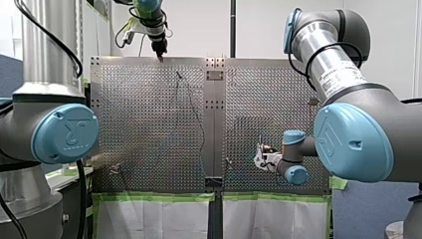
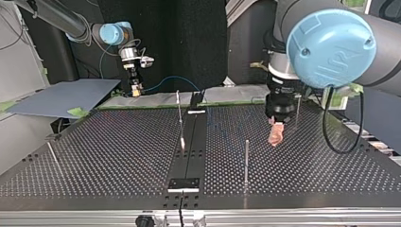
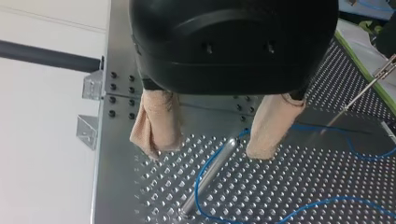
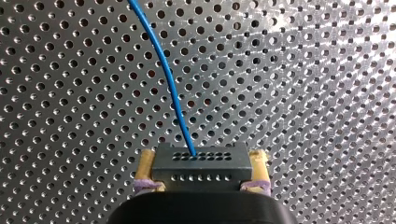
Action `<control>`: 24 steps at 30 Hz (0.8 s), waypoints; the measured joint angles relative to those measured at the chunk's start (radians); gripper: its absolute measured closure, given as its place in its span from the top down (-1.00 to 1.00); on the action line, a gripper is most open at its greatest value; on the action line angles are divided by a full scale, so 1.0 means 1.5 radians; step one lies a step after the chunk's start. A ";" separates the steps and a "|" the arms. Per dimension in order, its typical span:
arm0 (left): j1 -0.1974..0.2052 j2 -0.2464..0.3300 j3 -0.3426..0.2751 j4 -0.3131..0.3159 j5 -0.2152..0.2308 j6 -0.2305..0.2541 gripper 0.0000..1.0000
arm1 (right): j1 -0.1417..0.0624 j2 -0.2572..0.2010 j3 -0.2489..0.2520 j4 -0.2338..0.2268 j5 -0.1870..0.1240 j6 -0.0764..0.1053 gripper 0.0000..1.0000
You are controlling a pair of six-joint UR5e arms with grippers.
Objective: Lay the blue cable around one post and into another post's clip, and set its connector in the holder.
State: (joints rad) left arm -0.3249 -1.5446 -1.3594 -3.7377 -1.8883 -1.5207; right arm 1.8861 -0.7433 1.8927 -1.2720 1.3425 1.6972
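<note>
My right gripper point(image 4: 201, 164) is shut, its yellow pads point(image 4: 145, 163) clamping a dark connector point(image 4: 201, 157). The blue cable point(image 4: 163, 70) leaves the connector's face and runs over the perforated plate. In the top view this gripper point(image 2: 135, 90) hangs at the far left edge of the table, the cable point(image 2: 174, 79) arching away from it. My left gripper point(image 3: 210, 147) stands open with beige pads point(image 3: 156, 123) on either side of a slim metal post point(image 3: 208, 175). The cable point(image 3: 200, 186) loops around that post. A dark holder point(image 2: 184, 184) sits on the centre rail.
More thin posts stand on the plate: one point(image 2: 246, 158) near the centre rail, one point(image 2: 179, 118) on the rail, one point(image 2: 53, 155) at the top view's left. A grey sheet point(image 2: 61, 97) lies beyond the table. Green tape point(image 1: 154, 197) edges the front.
</note>
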 joint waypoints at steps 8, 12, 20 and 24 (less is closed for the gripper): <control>-0.025 0.043 -0.045 0.044 0.010 -0.033 1.00 | 0.001 0.000 0.000 0.001 0.001 0.001 -1.00; -0.046 0.047 -0.067 0.066 0.006 -0.055 1.00 | 0.002 0.000 0.000 0.001 0.001 0.000 -1.00; -0.086 0.013 -0.107 0.106 -0.019 -0.095 1.00 | 0.003 0.000 0.000 0.000 0.002 0.001 -1.00; -0.107 -0.008 -0.129 0.128 -0.030 -0.117 1.00 | 0.003 0.000 0.000 -0.001 0.002 0.002 -1.00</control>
State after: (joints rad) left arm -0.4860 -1.5570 -1.5529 -3.5454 -1.9328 -1.6963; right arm 1.8908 -0.7436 1.8920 -1.2732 1.3455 1.6995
